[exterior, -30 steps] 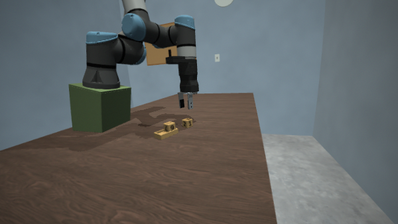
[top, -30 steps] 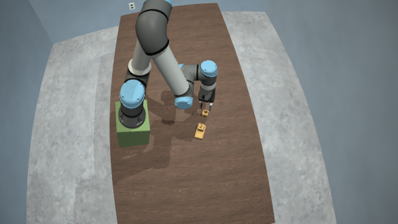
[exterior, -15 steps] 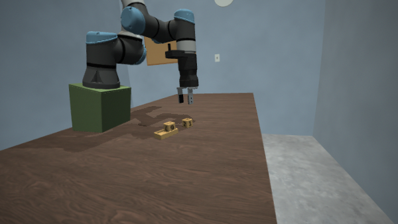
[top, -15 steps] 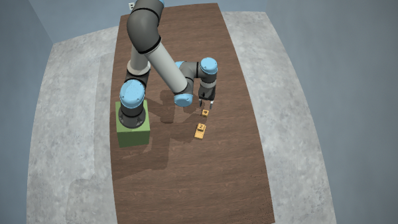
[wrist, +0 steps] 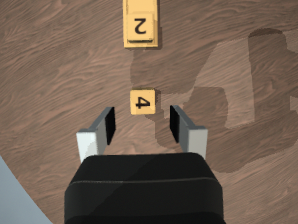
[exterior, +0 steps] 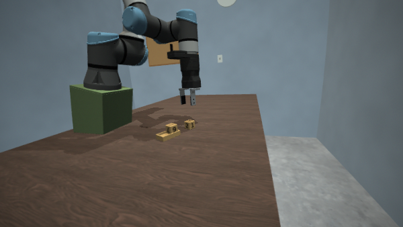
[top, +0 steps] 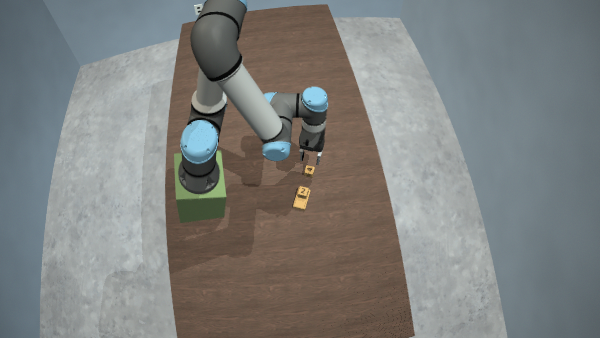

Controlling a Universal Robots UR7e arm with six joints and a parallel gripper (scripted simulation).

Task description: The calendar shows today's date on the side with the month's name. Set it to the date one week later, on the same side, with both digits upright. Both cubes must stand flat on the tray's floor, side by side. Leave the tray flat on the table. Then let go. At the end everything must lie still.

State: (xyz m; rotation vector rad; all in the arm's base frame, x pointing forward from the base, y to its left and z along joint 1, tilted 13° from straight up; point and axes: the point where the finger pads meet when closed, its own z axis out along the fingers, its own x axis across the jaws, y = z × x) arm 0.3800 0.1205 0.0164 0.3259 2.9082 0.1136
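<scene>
A small wooden tray [top: 300, 203] [exterior: 162, 135] [wrist: 140, 0] lies flat on the table. One number cube [top: 303, 191] [exterior: 171, 127] [wrist: 140, 27] stands in one end of the tray with a 2 on top; the slot beside it holds nothing. A second cube [top: 309, 170] [exterior: 189, 124] [wrist: 143, 102] stands on the bare table just beyond the tray, with a 4 on top. My gripper [top: 310, 159] [exterior: 187, 101] [wrist: 142, 117] is open and empty. It hangs straight above this loose cube, well clear of it.
The arm's green pedestal [top: 200, 202] [exterior: 101, 109] stands at the table's left side. The brown table [top: 280, 280] [exterior: 168, 188] stretches far toward the front. Its right edge drops to the grey floor [exterior: 319, 181].
</scene>
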